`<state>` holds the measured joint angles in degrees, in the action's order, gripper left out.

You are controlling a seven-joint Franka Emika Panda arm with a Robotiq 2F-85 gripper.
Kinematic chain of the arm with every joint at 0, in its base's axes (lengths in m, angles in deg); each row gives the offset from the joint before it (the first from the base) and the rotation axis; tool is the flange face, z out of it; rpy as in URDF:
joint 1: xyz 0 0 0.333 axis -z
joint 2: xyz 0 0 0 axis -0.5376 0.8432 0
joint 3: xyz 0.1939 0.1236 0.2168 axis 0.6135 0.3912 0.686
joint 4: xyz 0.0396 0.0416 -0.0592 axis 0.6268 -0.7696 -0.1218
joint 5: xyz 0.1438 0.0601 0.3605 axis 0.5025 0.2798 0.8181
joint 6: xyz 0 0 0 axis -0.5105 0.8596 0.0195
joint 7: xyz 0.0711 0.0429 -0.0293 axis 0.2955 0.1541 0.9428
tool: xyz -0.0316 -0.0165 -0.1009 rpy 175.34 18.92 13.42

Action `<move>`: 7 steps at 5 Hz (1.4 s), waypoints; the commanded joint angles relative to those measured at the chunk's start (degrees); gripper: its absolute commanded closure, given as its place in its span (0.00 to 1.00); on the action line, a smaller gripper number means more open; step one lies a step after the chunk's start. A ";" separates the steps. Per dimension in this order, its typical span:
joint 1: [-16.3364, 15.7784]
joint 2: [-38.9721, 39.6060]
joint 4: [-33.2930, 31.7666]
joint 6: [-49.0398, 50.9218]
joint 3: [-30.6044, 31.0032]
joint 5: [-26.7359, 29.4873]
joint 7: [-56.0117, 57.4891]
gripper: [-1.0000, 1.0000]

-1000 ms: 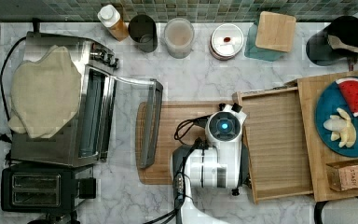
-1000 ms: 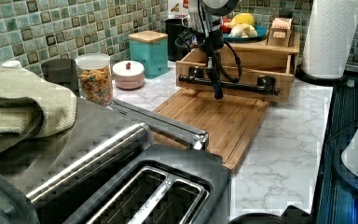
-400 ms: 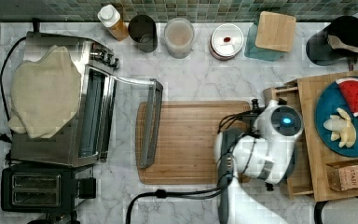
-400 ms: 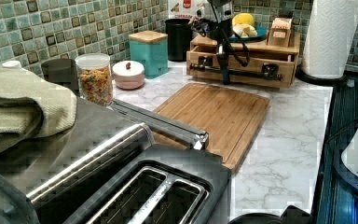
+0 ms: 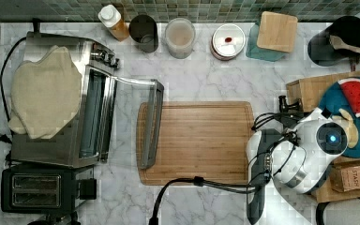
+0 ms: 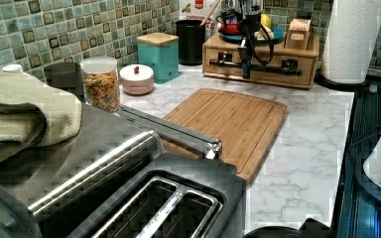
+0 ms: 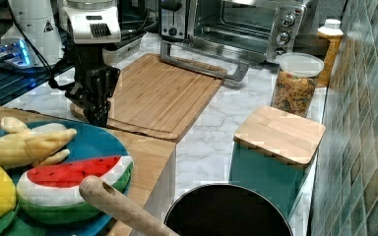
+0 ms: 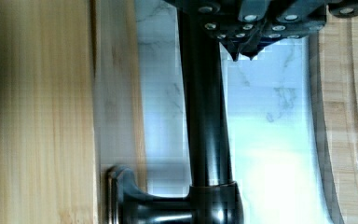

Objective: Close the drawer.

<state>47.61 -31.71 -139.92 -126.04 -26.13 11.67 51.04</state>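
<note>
Here the gripper (image 6: 246, 74) hangs vertically, fingers closed together, beside the drawer (image 6: 258, 64) handle (image 8: 204, 116).

A white, grey-veined marble countertop (image 5: 201, 84) ran beneath a backsplash wall of small green-and-teal glazed mosaic tiles (image 6: 54, 29), lit evenly, with a stainless-steel toaster oven (image 5: 89, 117) and a black two-slot toaster (image 5: 37, 190) standing at the top view's left.
</note>
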 commanded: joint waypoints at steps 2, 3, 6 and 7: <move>4.92 -0.88 8.59 -1.61 -4.76 -8.53 -2.50 1.00; 3.65 -0.76 8.58 -1.64 -6.06 -7.98 -2.13 1.00; 3.58 -0.75 8.57 -1.65 -6.13 -7.95 -2.08 1.00; 3.57 -0.76 8.58 -1.66 -6.14 -7.94 -2.08 1.00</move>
<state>45.66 -31.52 -139.92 -125.93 -26.73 5.16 50.82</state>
